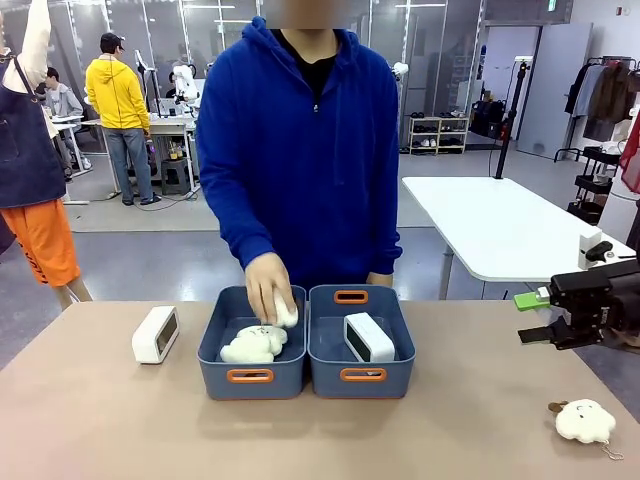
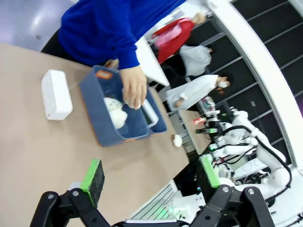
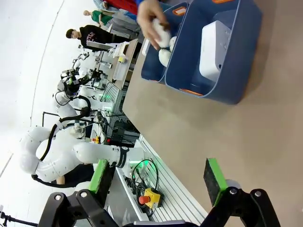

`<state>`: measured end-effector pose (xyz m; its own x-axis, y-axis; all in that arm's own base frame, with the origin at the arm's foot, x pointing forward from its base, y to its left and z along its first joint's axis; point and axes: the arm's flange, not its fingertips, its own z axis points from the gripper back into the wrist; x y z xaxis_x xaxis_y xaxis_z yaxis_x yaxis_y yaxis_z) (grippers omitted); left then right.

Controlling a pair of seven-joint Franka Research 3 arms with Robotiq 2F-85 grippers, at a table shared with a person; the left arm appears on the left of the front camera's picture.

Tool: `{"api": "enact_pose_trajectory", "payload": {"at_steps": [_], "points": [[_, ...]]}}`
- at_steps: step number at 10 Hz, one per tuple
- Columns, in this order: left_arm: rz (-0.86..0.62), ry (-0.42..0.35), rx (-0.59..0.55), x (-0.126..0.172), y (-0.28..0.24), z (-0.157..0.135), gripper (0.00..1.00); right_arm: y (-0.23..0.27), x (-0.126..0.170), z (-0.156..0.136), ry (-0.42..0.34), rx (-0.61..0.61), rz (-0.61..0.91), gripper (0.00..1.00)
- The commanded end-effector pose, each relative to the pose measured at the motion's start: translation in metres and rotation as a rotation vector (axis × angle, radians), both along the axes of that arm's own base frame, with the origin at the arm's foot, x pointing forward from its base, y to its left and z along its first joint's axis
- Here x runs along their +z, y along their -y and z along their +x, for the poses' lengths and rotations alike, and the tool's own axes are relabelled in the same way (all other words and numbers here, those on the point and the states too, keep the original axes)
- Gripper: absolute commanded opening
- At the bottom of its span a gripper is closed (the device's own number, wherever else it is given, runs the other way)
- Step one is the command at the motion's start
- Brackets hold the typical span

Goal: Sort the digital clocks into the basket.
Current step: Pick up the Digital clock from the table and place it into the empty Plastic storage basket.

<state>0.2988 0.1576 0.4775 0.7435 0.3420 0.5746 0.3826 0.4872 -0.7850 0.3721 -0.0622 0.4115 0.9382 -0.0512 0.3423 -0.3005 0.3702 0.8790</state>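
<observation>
1 digital clock (image 1: 368, 337) lies lengthwise in the basket (image 1: 330, 382); 2nd digital clock (image 1: 156, 334) faces it from open tabletop (image 1: 100, 420); left gripper (image 2: 150, 175), right gripper (image 1: 532, 317) gape.

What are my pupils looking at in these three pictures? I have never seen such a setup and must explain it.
Two robot arms share a brown table with a person. The front picture looks across from the robot's side; the other two come from cameras on the arms' wrists, looking along the fingers. The left gripper and right gripper are open and hold nothing. Two blue baskets stand mid-table: the right basket holds a white digital clock, the left basket two cream plush toys, where the person's hand grips something white. A second clock stands left of them; another plush lies far right.
</observation>
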Motion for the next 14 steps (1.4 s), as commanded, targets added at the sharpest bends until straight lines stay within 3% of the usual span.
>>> {"api": "enact_pose_trajectory", "payload": {"at_steps": [1, 3, 5, 8, 10, 14], "points": [[0.219, -0.189, 0.061, 0.011, 0.031, 0.027, 1.00, 0.001, 0.001, 0.000, -0.005, 0.008, -0.009, 1.00], [0.336, -0.253, 0.086, 0.011, 0.060, 0.060, 1.00, 0.001, 0.001, 0.000, -0.005, 0.008, -0.009, 1.00], [0.561, -0.319, 0.094, 0.005, 0.098, 0.116, 1.00, 0.001, 0.001, 0.000, -0.005, 0.008, -0.009, 1.00], [0.729, -0.377, 0.144, -0.010, 0.151, 0.180, 1.00, 0.001, 0.001, 0.000, -0.005, 0.008, -0.009, 1.00], [0.768, -0.388, 0.186, -0.038, 0.180, 0.223, 1.00, 0.001, 0.001, 0.000, -0.005, 0.008, -0.009, 1.00], [0.814, -0.393, 0.285, -0.091, 0.218, 0.261, 1.00, 0.001, 0.001, 0.000, -0.005, 0.008, -0.009, 1.00]]}}
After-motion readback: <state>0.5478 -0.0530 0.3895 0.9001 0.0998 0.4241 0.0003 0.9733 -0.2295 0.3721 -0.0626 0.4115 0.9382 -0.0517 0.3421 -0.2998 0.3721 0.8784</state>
